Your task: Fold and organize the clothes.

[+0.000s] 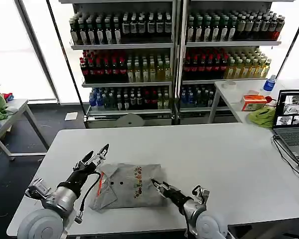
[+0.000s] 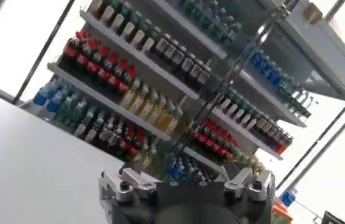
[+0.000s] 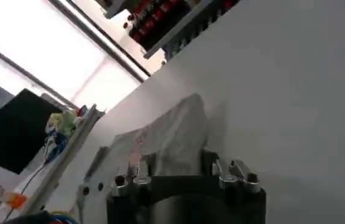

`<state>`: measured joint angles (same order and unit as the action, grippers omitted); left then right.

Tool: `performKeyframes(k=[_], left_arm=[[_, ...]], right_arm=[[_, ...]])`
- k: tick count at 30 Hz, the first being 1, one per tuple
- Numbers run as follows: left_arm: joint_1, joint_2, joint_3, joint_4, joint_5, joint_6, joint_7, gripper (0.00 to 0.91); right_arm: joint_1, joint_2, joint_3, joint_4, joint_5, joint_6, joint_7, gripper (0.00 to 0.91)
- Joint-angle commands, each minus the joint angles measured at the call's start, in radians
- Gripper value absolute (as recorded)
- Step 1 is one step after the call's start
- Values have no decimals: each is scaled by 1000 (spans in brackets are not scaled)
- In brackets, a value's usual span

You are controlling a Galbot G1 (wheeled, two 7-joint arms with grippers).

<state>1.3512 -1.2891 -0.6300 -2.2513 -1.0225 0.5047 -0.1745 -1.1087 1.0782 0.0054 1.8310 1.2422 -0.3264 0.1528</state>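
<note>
Gray shirt point(image 3: 172, 137) bunched on white table point(image 3: 294, 91) before right gripper point(image 3: 181, 173)

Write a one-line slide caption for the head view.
Right gripper at the folded gray shirt's right edge on the white table; left gripper open above its collar side.

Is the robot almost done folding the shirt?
Partly. The gray shirt already lies in a folded bundle near the table's front edge, its red-lined collar and print showing. The right gripper is at the shirt's right edge, perhaps pinching it; the left gripper hovers open above the left side. The bundle looks rumpled, so tidying probably remains.
</note>
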Motion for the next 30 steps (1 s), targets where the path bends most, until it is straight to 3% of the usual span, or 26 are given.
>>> performKeyframes(k=[1,8,11,22,23,30], left_arm=[[37,6,-34,-14,6,-2,8,907],[41,6,-48,-12,5,-3,13,907],[43,2,-49,-11,5,-4,15,907],[44,-18,-40,-3,12,-6,22,907],[43,-22,-39,-2,15,-7,21,907],[57,-24,-38,-27,29,-8,23,907]], right_arm=[[29,72,-16,-40,94,13,11,0],[16,38,43,-8,29,-7,16,0],[10,4,106,20,-90,-85,-3,0],[-8,-146,245,53,-175,-245,-6,0],[-11,-146,248,57,-188,-246,-19,907],[-47,-123,287,95,-348,-226,-6,907]])
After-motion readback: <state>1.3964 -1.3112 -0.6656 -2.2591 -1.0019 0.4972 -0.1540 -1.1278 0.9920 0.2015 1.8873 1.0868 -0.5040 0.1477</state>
